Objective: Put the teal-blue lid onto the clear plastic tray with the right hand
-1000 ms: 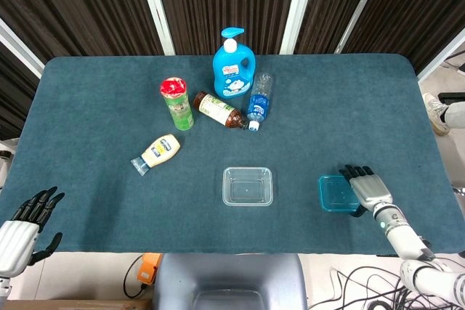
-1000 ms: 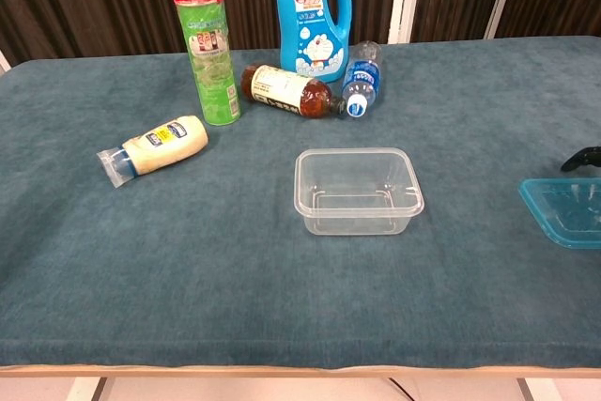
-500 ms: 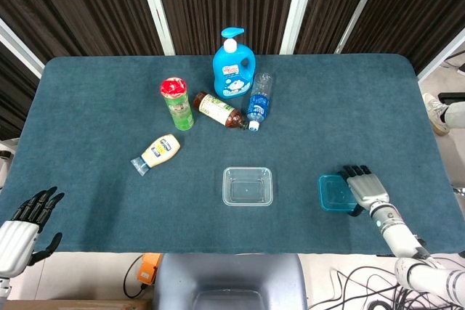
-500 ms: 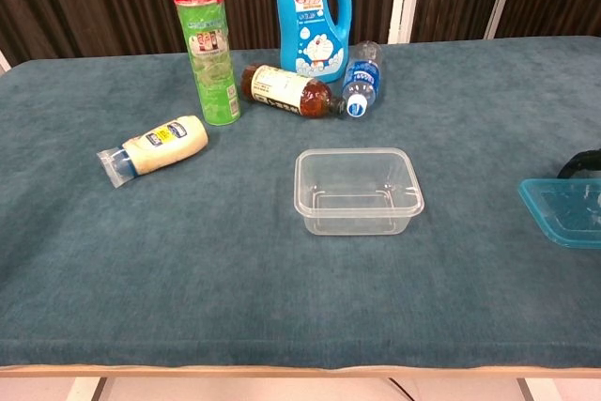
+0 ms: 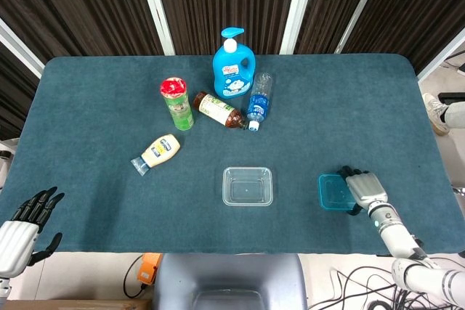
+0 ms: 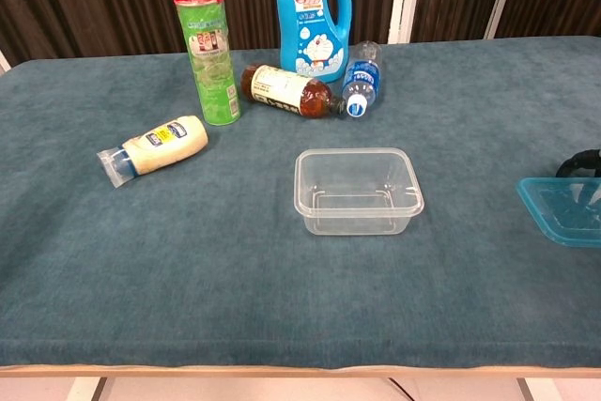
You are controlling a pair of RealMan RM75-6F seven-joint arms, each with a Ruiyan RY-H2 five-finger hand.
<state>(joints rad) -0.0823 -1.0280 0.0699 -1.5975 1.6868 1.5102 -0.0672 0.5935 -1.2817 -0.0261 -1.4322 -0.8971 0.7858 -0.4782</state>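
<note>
Since a second ago my right hand (image 5: 365, 188) has slid slightly nearer along the lid's right edge; nothing else has shifted.

Right hand: fingers laid over the right side of the lid (image 5: 335, 192), touching it; whether it actually grips, I cannot tell. Left hand (image 5: 25, 223): off the near left table (image 5: 94, 92) corner, fingers apart, holding nothing.

Count: one lid, one tray (image 5: 248, 186), three bottles lying down, one upright blue pump bottle (image 5: 233, 64), one upright green can (image 5: 176, 103).

Lid: flat on the cloth, near right, right of the tray and apart from it; long axis roughly left-to-right.
</note>
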